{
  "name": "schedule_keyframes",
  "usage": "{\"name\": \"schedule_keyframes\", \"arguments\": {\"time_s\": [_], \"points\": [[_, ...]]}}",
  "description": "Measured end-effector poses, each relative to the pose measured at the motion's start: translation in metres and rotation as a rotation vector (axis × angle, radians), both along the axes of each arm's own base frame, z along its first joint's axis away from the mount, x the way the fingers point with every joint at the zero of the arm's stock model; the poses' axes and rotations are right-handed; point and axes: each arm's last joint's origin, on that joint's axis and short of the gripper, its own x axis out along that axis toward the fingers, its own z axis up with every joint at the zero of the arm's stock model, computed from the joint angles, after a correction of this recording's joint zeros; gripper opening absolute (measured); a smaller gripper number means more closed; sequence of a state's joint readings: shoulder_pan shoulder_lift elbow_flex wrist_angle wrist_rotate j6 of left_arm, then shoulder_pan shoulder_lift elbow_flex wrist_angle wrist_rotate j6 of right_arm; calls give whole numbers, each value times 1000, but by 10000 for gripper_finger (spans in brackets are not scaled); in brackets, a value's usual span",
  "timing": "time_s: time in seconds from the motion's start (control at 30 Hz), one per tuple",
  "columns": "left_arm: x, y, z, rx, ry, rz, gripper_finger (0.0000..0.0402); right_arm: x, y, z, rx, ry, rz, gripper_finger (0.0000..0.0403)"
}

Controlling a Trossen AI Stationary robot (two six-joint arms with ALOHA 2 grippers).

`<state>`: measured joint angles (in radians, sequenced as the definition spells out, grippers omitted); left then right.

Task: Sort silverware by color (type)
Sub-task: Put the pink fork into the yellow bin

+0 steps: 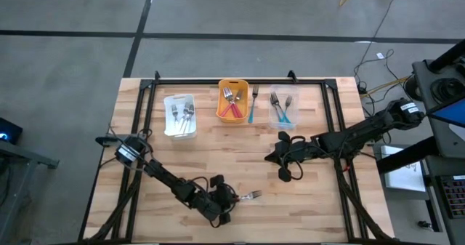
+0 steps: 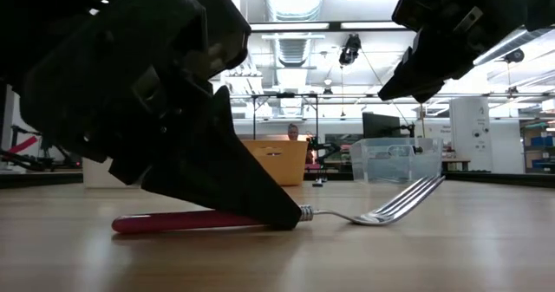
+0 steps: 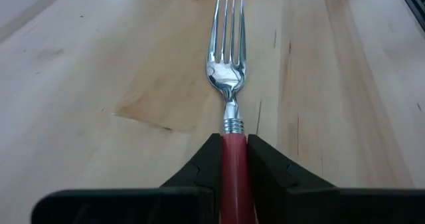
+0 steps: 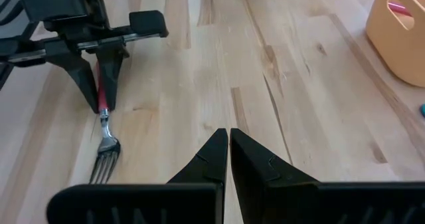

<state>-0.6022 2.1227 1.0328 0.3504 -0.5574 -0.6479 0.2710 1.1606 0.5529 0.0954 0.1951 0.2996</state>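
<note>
The left gripper (image 3: 234, 159) is clamping the red-handled fork (image 3: 228, 71) for binning (right gripper (image 4: 229, 151) is waiting closed, empty).

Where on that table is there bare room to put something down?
Bare wood: left of the white bin, right of the clear bin, and mid-table between the bins and the left gripper. Crowded: the bins' row, with the orange bin, and round the red fork.
</note>
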Motion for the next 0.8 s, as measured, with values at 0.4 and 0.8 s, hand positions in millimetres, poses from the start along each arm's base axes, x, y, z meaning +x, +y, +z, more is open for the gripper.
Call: {"name": "schedule_keyframes", "arguments": {"time_s": [0.4,0.8], "points": [[-6,5,10,158,-21,34,32,0,-1,0,65,-1,-62,11],[-19,20,53,383,-6,145,32,2,-6,8,355,-44,-227,15]]}}
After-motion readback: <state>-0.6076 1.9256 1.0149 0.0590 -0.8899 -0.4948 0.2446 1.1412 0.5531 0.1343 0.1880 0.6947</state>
